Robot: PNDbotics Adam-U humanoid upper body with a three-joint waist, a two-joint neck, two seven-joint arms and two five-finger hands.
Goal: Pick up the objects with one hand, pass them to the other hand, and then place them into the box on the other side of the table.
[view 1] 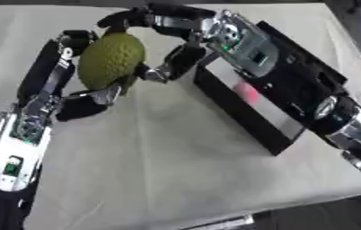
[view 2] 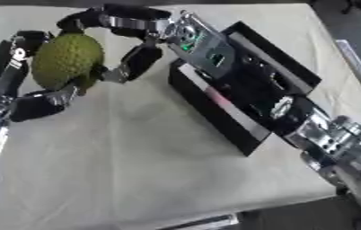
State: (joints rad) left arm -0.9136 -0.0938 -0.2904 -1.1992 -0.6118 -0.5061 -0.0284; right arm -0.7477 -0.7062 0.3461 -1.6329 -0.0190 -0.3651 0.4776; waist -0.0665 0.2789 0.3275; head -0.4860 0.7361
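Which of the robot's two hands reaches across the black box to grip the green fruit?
The right hand: its arm crosses the black box. The left hand doesn't.

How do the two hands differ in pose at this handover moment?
The left hand reaches up from the lower left and cups the green fruit along its left side and bottom; the right hand comes in over the black box and arches over the fruit's top and right side. Both have fingers curled round the fruit above the table.
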